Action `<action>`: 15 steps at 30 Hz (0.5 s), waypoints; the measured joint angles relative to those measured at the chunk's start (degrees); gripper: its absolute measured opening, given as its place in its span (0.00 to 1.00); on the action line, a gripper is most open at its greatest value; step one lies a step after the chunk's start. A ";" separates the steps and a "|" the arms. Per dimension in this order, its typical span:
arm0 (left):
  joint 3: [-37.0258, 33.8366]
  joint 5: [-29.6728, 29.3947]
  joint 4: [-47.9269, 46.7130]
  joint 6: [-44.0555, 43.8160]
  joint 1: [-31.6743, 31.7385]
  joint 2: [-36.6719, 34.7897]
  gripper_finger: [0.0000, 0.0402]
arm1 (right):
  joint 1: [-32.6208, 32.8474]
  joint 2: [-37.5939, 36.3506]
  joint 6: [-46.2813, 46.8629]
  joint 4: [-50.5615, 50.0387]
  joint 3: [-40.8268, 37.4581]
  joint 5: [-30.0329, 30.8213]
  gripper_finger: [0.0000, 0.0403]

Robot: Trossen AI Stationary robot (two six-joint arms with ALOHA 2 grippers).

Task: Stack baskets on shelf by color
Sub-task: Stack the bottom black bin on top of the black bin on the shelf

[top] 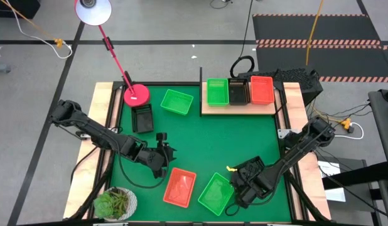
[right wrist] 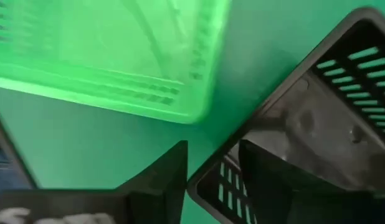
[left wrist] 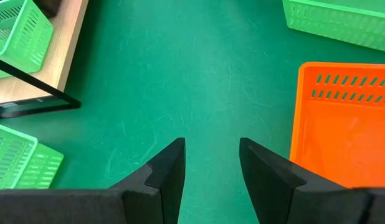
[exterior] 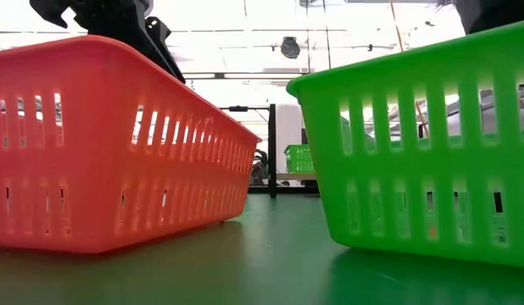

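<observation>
A: Where do things sit?

B: The shelf (top: 239, 109) at the far edge carries a green, a black and an orange-red basket. Loose on the mat (top: 200, 144): a green basket (top: 177, 102), a black one (top: 142, 118), an orange-red one (top: 180, 186), another green (top: 216, 193).

A: And the grippers?

B: The right gripper (right wrist: 212, 163) straddles the wall of a black basket (right wrist: 317, 118), one finger inside, one outside, jaws parted. The left gripper (left wrist: 211, 158) hovers open and empty beside the orange-red basket.

A: Handling?

B: Probably light, thin, springy plastic; pinch the rim wall.
</observation>
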 joint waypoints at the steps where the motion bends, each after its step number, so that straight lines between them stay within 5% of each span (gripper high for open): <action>1: 0.00 0.00 0.05 0.00 0.00 0.00 0.38 | -0.11 0.00 -0.02 -0.17 -0.28 -0.46 0.31; 11: 0.00 0.00 0.05 -0.02 -0.02 0.00 0.38 | -0.42 -0.02 -0.74 -4.95 -0.53 -5.30 0.04; 15: 0.00 0.02 0.05 -0.02 -0.02 0.00 0.38 | -0.31 -0.22 -0.74 -7.26 -0.52 -5.86 0.03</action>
